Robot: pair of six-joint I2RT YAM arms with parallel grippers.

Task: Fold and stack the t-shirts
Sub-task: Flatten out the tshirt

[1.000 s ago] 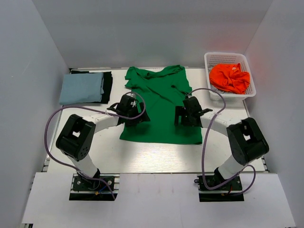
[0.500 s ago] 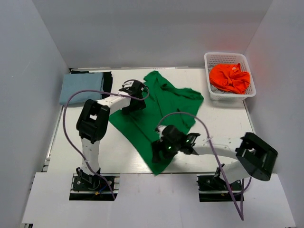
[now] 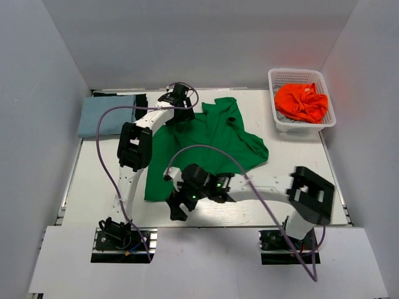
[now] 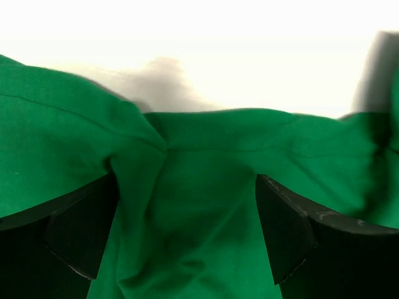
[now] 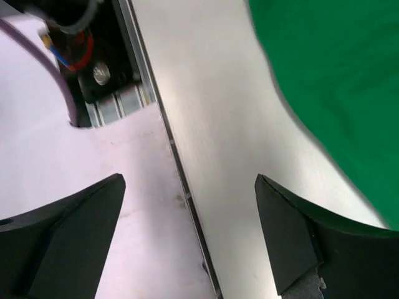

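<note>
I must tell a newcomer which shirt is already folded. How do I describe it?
Start at the far left corner of the white table, opposite the mesh basket. A pale blue shirt lies there as a flat rectangle on black cloth. Unlike the rumpled green shirt mid-table and the bunched orange shirt in the basket, it alone is neatly folded.

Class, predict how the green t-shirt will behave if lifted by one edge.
Likely floppy: the green t-shirt lies rumpled, with creases bunched in the left wrist view. Pushed, it would probably bunch further, not slide whole.
</note>
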